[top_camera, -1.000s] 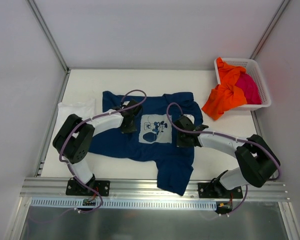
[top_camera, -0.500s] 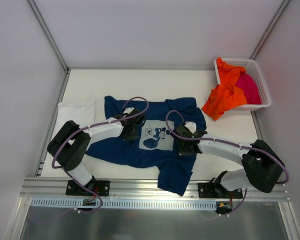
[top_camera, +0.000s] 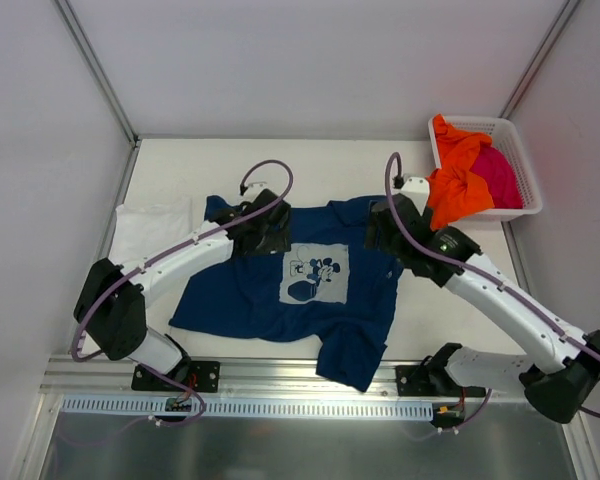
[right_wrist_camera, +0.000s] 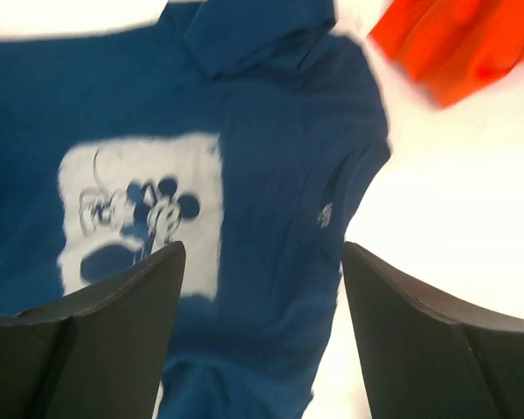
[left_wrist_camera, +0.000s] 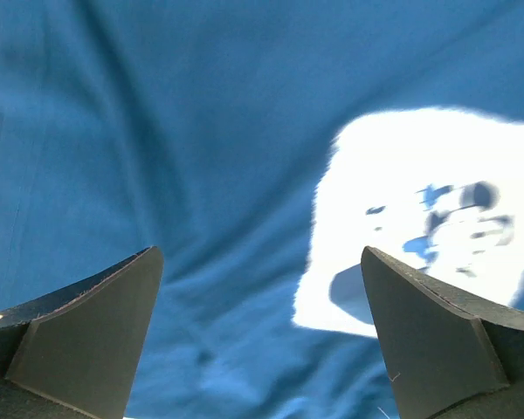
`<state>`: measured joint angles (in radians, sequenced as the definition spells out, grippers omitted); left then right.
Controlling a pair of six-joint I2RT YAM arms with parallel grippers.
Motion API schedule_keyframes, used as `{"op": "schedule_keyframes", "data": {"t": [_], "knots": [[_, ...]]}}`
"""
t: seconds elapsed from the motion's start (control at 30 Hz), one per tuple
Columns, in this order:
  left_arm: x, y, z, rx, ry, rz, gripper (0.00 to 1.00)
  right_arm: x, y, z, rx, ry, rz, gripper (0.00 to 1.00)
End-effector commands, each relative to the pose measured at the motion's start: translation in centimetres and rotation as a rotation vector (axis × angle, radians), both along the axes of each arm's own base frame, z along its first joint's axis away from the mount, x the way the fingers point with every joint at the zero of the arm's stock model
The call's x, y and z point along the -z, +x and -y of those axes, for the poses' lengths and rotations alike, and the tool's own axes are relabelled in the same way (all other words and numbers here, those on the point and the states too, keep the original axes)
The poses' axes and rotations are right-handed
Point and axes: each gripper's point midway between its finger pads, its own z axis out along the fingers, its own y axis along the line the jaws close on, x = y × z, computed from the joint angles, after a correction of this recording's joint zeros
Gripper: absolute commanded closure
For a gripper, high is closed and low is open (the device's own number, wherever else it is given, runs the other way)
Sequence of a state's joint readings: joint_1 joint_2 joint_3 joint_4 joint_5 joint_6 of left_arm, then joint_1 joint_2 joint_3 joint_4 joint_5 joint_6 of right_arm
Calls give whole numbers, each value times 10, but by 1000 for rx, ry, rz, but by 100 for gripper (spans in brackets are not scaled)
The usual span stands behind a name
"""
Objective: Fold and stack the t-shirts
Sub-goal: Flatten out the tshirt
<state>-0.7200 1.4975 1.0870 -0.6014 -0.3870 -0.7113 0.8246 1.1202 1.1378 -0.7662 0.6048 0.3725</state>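
Note:
The navy blue t-shirt (top_camera: 235,295) lies spread on the table, its pale square print (top_camera: 315,275) facing up and its lower right part hanging over the near edge. My left gripper (top_camera: 268,232) hovers open over the shirt's upper left; in its wrist view the left gripper (left_wrist_camera: 258,262) has only blue cloth (left_wrist_camera: 201,131) and the print (left_wrist_camera: 419,218) below it. My right gripper (top_camera: 385,225) is open above the shirt's upper right. The right wrist view shows the right gripper (right_wrist_camera: 262,249) empty over the shirt (right_wrist_camera: 279,131). A white t-shirt (top_camera: 150,225) lies at the left.
A white lattice basket (top_camera: 518,150) stands at the back right with a magenta t-shirt (top_camera: 497,175) inside. An orange t-shirt (top_camera: 455,185) spills over its front wall onto the table and shows in the right wrist view as orange cloth (right_wrist_camera: 458,44). Metal rails border the table's near edge.
Both grippers were shut on the navy shirt and have opened and let go. Both arms have lifted and moved toward the far side. The shirt has slid nearer and lies flatter.

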Motion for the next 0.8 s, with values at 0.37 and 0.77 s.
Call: {"op": "schedule_keyframes", "data": {"t": [0.37, 0.77], "knots": [[-32, 36, 18, 90, -63, 94, 1, 75, 171, -3, -24, 110, -175, 34], [-20, 35, -22, 17, -79, 72, 1, 125, 223, -1, -10, 132, -280, 43]]}}
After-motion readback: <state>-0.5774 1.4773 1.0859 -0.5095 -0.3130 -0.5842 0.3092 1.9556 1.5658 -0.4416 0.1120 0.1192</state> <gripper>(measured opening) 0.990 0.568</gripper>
